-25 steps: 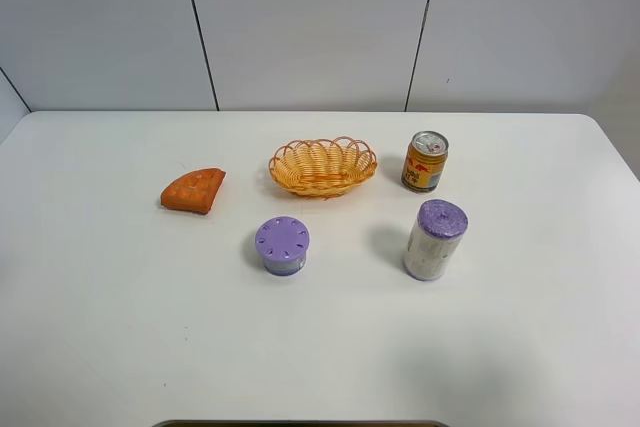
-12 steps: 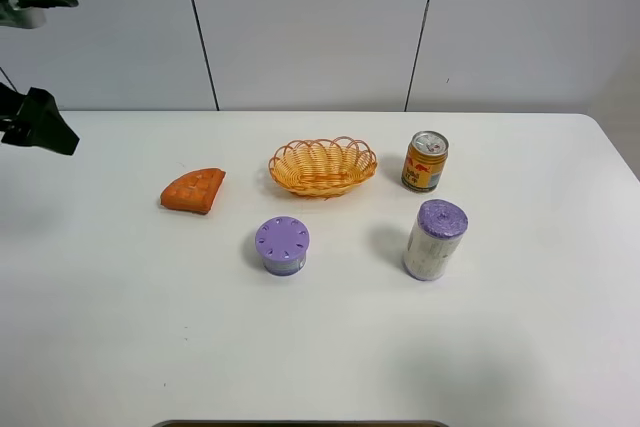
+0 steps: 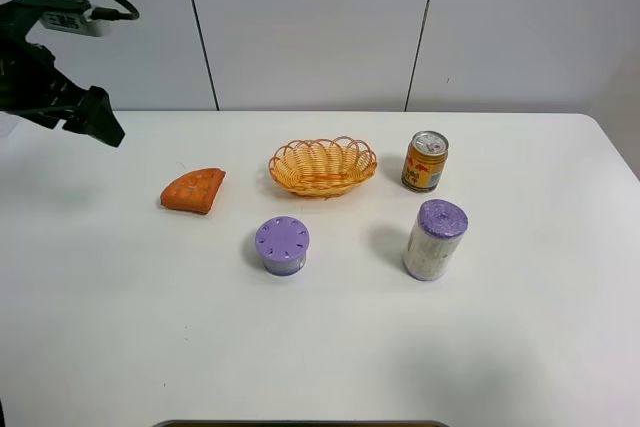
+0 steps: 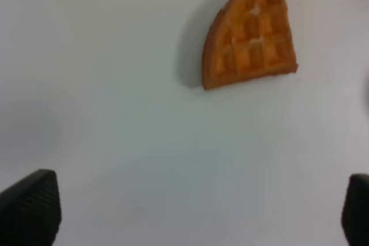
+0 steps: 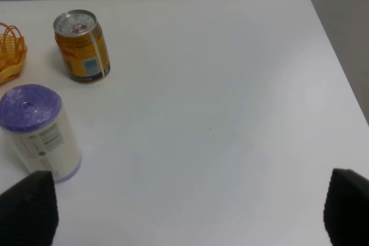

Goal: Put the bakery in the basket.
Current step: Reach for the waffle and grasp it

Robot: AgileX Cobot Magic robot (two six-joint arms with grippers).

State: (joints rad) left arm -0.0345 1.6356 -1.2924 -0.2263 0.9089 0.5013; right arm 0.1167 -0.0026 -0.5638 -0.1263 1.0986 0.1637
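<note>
The bakery [image 3: 194, 190] lies flat on the table [image 3: 120, 327], lattice side up, in the left part, and nothing touches it. The basket [image 3: 322, 167] stands near it to the right, with nothing inside and only bare table between them, so the way across looks short. In front of that gap sits a purple-lidded tub [image 3: 282, 245] (low enough, I judge, not to hinder a carry). The can [image 3: 426, 161] and a purple-topped roll [image 3: 434, 239] are farther right, well apart from the bakery. The left gripper [image 4: 193, 211] hangs above the table's far left edge, jaws wide apart and holding nothing. The bakery is ahead of it in its wrist view, so it is probably placed for an approach. The right gripper [image 5: 187, 208] is also spread wide and holds nothing, over the right side.
</note>
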